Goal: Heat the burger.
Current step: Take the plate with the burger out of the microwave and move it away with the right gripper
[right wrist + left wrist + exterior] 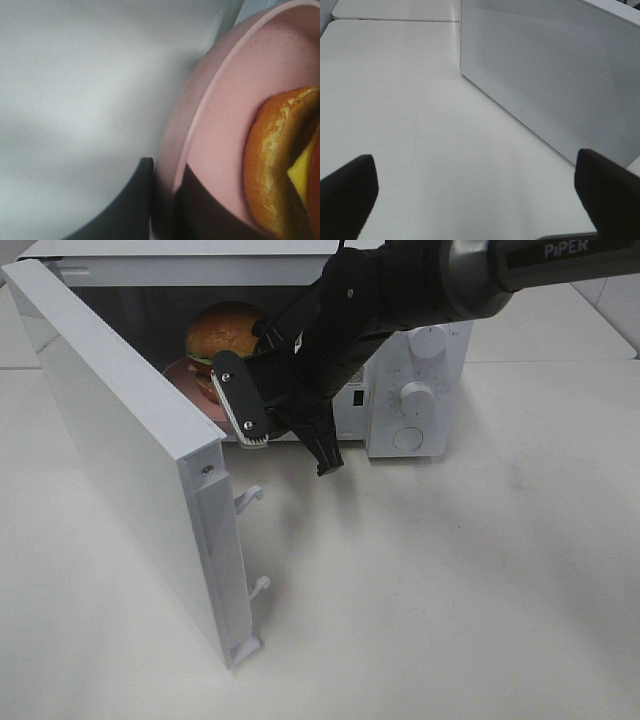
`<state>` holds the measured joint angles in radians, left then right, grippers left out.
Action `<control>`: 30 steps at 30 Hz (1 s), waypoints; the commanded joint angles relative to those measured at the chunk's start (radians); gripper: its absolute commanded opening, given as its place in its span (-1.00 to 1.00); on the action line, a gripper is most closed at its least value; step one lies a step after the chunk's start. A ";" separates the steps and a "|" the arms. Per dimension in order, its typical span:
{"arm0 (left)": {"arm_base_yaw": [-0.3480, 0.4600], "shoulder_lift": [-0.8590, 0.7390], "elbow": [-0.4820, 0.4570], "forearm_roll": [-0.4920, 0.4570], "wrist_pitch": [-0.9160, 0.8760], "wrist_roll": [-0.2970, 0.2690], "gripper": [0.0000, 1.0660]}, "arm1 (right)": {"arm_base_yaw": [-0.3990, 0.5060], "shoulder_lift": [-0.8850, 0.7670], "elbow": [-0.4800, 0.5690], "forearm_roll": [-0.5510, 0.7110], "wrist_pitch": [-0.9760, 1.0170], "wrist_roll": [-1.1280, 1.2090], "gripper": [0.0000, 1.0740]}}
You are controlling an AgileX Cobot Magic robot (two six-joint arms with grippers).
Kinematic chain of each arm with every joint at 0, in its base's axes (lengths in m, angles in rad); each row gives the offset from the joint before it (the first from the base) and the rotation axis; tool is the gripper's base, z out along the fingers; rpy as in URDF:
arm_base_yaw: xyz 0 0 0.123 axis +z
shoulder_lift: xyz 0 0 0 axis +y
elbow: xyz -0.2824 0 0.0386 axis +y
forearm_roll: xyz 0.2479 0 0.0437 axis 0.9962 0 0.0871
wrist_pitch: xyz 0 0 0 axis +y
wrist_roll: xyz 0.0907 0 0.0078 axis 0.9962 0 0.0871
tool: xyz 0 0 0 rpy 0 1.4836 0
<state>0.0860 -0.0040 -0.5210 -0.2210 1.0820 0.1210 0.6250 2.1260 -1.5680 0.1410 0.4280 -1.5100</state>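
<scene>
i see burger [225, 330] on pink plate [220, 130] inside microwave [415, 390], door [120, 440] open. right gripper [167, 200] pinched closed on plate rim, burger just beside it. left gripper [477, 192] wide open, holds nothing.

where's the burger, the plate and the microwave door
burger [225, 325], exterior high view, top of the bun
plate [225, 115], right wrist view, bare pink surface
microwave door [115, 425], exterior high view, white face

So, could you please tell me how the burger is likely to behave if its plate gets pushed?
The burger merely rests on the smooth pink plate, so a sharp shove could slide it. It is stacked, yellow cheese showing under the bun, so the layers may shift or lean. The domed top looks soft, likely dentable.
</scene>
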 commanded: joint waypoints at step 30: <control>0.001 -0.006 0.004 -0.010 -0.012 -0.005 0.88 | 0.000 -0.214 0.219 -0.004 -0.094 -0.096 -1.00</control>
<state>0.0860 -0.0040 -0.5210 -0.2210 1.0820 0.1210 0.6280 1.9530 -1.3690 0.1390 0.3860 -1.5970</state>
